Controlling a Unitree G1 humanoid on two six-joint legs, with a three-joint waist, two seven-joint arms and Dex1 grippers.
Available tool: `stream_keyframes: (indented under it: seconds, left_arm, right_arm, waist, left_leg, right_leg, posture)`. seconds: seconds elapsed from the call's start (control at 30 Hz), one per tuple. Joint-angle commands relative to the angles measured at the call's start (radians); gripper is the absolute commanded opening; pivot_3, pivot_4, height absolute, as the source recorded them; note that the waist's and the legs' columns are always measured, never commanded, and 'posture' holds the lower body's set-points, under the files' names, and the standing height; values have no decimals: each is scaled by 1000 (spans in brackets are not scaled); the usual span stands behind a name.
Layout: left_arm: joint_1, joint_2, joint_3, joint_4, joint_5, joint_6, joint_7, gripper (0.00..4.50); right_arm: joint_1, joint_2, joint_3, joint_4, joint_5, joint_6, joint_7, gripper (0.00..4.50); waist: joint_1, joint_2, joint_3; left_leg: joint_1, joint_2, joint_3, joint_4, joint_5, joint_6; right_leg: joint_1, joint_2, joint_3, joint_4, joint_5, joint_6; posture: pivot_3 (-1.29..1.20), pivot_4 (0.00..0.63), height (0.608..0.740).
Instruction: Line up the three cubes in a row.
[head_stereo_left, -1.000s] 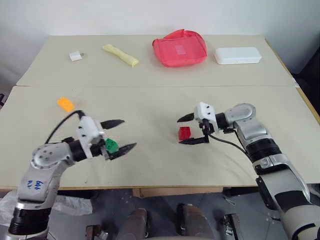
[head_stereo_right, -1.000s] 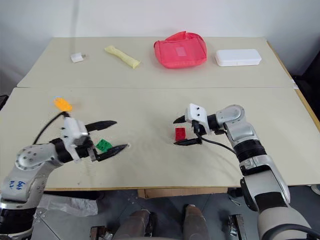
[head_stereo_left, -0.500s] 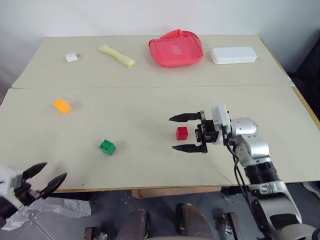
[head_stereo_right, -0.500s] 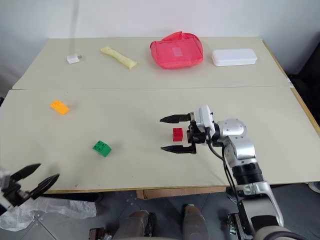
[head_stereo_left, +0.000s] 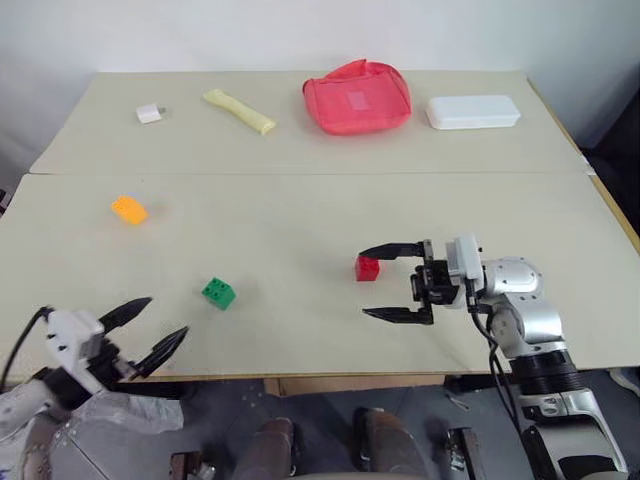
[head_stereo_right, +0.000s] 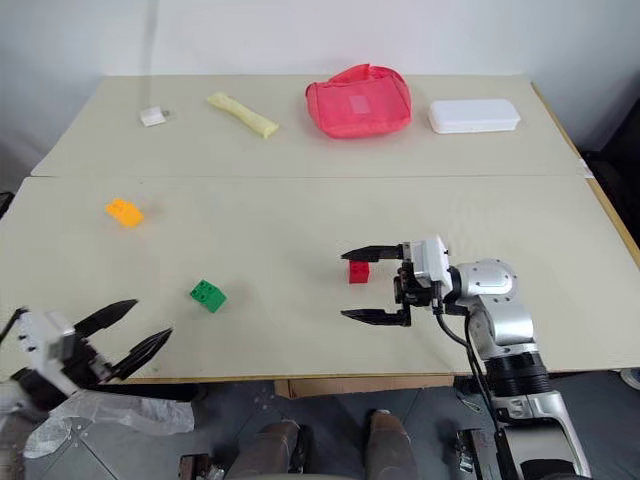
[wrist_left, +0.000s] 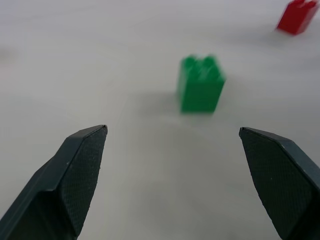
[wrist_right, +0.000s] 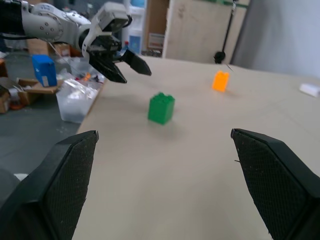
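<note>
Since both our jaws hang wide open and empty, red cube (head_stereo_left: 367, 267) sits beside the right set, green cube (head_stereo_left: 217, 293) ahead of the left; light, stiff, slick plastic, so we'd pinch flat sides.

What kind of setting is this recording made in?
Probably an indoor lab or workshop: two plain beige tables pushed together against a white wall, with small studded toy blocks laid out. Beyond the table edge, the right wrist view shows a cluttered floor with a blue box and leaning wooden boards.
</note>
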Motion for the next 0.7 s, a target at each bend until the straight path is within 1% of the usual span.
stream_keyframes:
  seconds: [0.03,0.1,0.23,0.33,0.47,0.5,0.57,0.6,0.7]
  left_arm:
    - [-55,-19,-92,4,54,8,56,4500]
    - [-101,-36,-131,59,107,-11,99,4500]
    - [-148,-52,-185,91,148,-27,131,4500]
    - [-147,-53,-192,72,137,-9,137,3917]
    - [-162,-51,-200,65,131,4,151,2633]
    - [-168,-51,-204,62,129,8,152,2373]
    - [-206,-55,-217,64,129,20,162,1669]
    - [-221,-56,-221,67,131,24,169,1442]
    - [-244,-46,-226,68,136,33,172,1438]
  right_arm:
    - [13,-17,-26,-51,17,11,-22,4465]
    - [33,-21,-26,-80,24,24,-35,4465]
    - [61,-28,-25,-114,21,29,-57,4465]
    - [84,-34,-34,-128,11,29,-82,4500]
    - [113,-40,-30,-149,13,30,-103,4500]
    - [120,-41,-29,-155,14,30,-107,4500]
    - [135,-41,-28,-169,13,33,-120,4500]
    - [141,-41,-28,-174,11,31,-127,4500]
    - [162,-45,-31,-191,9,30,-142,4500]
  waist:
    - [1,0,0]
    - [4,0,0]
    - [6,0,0]
    - [6,0,0]
    - [7,0,0]
    - [7,0,0]
    - [10,0,0]
    - [11,0,0]
    - [10,0,0]
  left_leg:
    - [0,0,0,0,0,0]
    - [0,0,0,1,0,0]
    - [0,0,0,2,0,0]
    - [0,0,0,2,0,0]
    - [0,0,0,2,0,0]
    - [0,0,0,2,0,0]
    - [0,0,0,3,0,0]
    - [0,0,-1,3,0,0]
    - [0,0,-1,3,0,0]
  right_leg:
    - [0,0,0,0,0,0]
    - [0,1,-1,0,0,0]
    - [0,1,-1,1,0,0]
    - [0,1,-1,1,0,0]
    - [0,1,-1,1,0,0]
    - [0,1,-1,1,0,0]
    - [1,1,-1,1,0,0]
    - [1,0,-1,1,0,0]
    - [1,0,-1,1,0,0]
  posture:
    - [0,150,740]
    - [0,150,740]
    - [0,150,740]
    - [0,150,740]
    - [0,150,740]
    - [0,150,740]
    - [0,150,740]
    - [0,150,740]
    - [0,150,740]
